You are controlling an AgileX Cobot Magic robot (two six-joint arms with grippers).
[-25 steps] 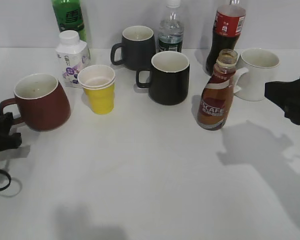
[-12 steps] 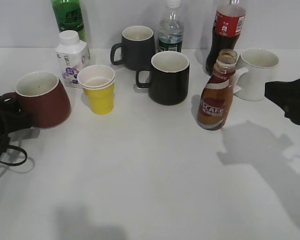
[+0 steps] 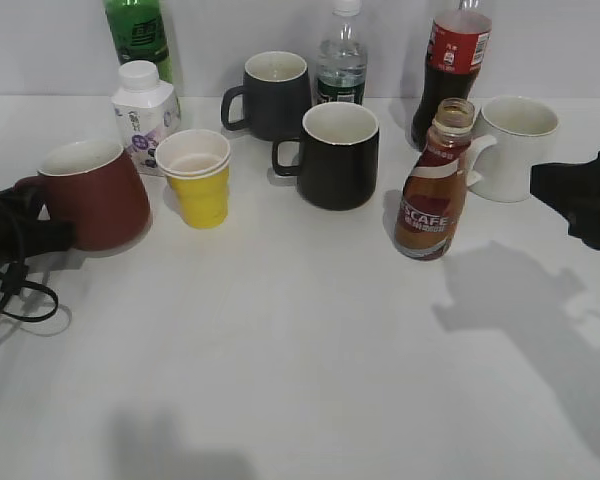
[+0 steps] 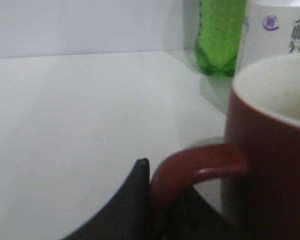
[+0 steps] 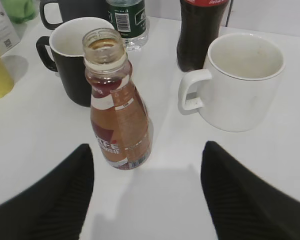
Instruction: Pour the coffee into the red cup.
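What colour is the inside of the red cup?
White inside the red cup; the left wrist view shows it best.

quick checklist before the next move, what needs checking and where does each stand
1. Left pincer on the red cup handle: fingers flank the handle, firm closure cannot tell.
2. Red cup level: not ok, it tilts in the exterior view.
3. Coffee bottle uncapped and upright: ok.
4. Right pincer open and lined up with the bottle: ok, not yet around it.
5. White mug close beside the bottle: apart from it, but room for the finger cannot tell.
6. Cup inside free of liquid: cannot tell.
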